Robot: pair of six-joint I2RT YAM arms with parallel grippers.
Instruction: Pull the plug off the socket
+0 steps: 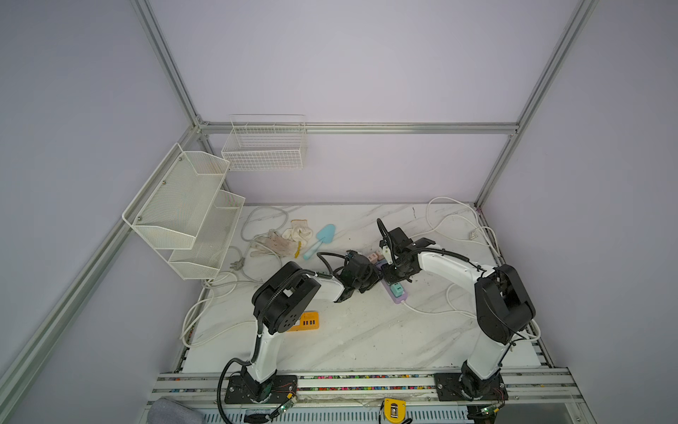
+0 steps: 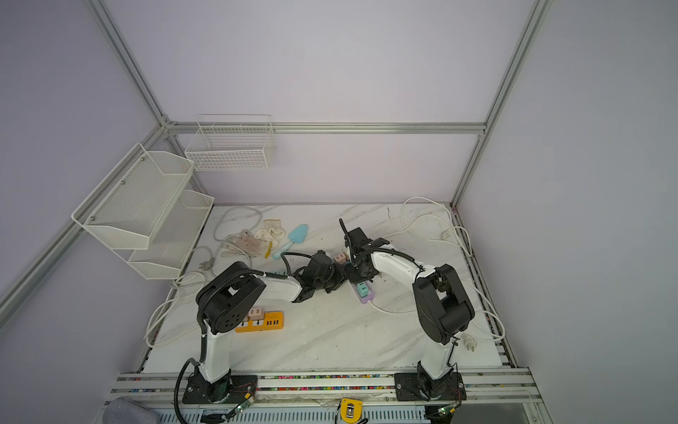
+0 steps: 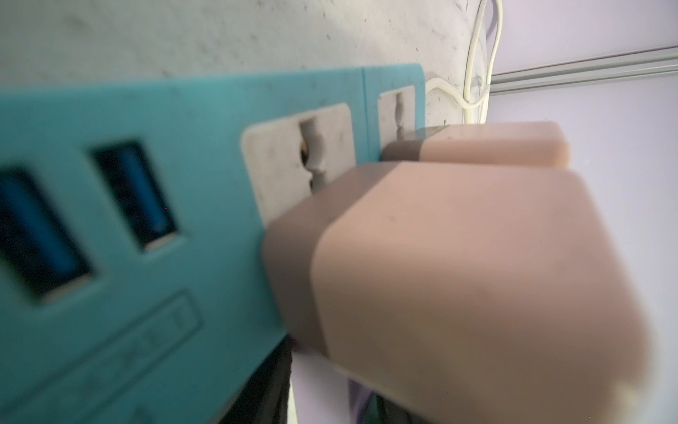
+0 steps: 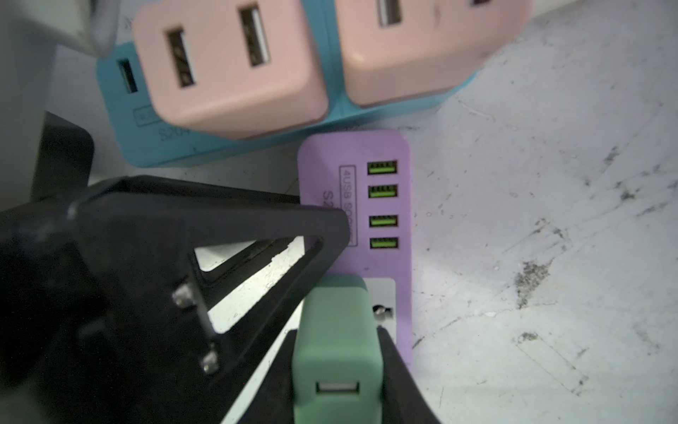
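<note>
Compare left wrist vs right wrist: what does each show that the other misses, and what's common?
Left wrist only: bare socket slots beside the plugs, seen side-on, and a frame rail.
Right wrist only: purple strip with green USB ports, and the right hand closed on the green plug.
Both: teal strip, two pink plugs seated in it, marble tabletop.

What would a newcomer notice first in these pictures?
Mid-table, the right gripper clamps a green plug seated in the purple power strip. Beside it, two pink plugs sit in a blue strip; an orange strip lies by the left arm.
</note>
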